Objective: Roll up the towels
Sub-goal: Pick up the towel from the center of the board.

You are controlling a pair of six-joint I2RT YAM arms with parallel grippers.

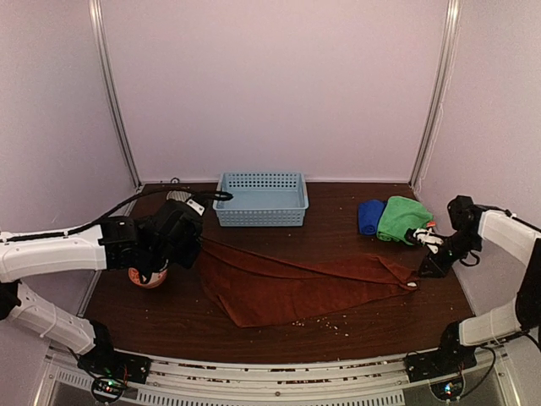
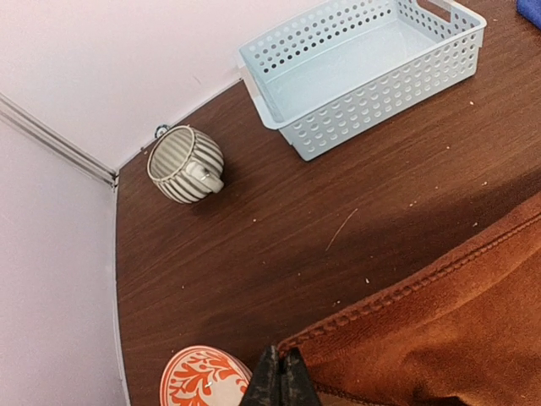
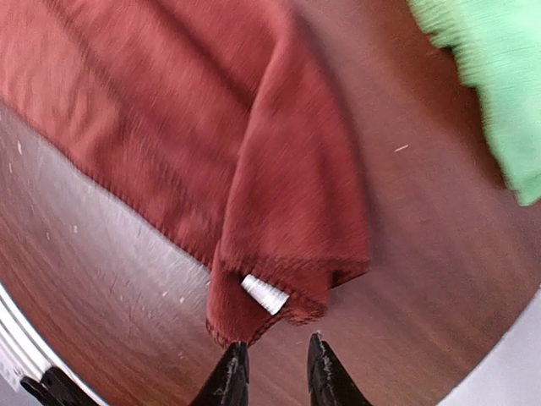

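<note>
Overhead, the rust-red towel (image 1: 296, 283) lies spread and creased across the middle of the dark desk (image 1: 169, 326), its long side running left to right. The left claw (image 1: 179, 241) sits at the towel's far-left corner, above an orange-and-white patterned bowl (image 1: 149, 277). The right claw (image 1: 421, 238) hangs near the desk's right edge, just beyond the towel's right corner and just beside the green towel (image 1: 402, 218). A blue towel (image 1: 369, 216) lies touching the green one on its left. A light blue lattice basket (image 1: 262, 200) stands at the back, apart from all the cloths.

Next, the left wrist view shows the left claw (image 2: 283, 382) with its fingers pressed together, pinching the hemmed corner of the rust-red towel (image 2: 439, 330), which fills the lower right. The patterned bowl (image 2: 203, 381) lies just left of the fingers. Further off stand a striped mug (image 2: 186, 163) and the lattice basket (image 2: 363, 72); a sliver of the blue towel (image 2: 531, 10) shows at the top right corner.

Lastly, the right wrist view shows the right claw (image 3: 277, 376) spread, holding nothing. The rust-red towel (image 3: 211, 144) has its folded corner, with a white label (image 3: 266, 294), just ahead of the fingertips, the left tip nearly at the hem. The green towel (image 3: 490, 76) lies apart at the upper right.
</note>
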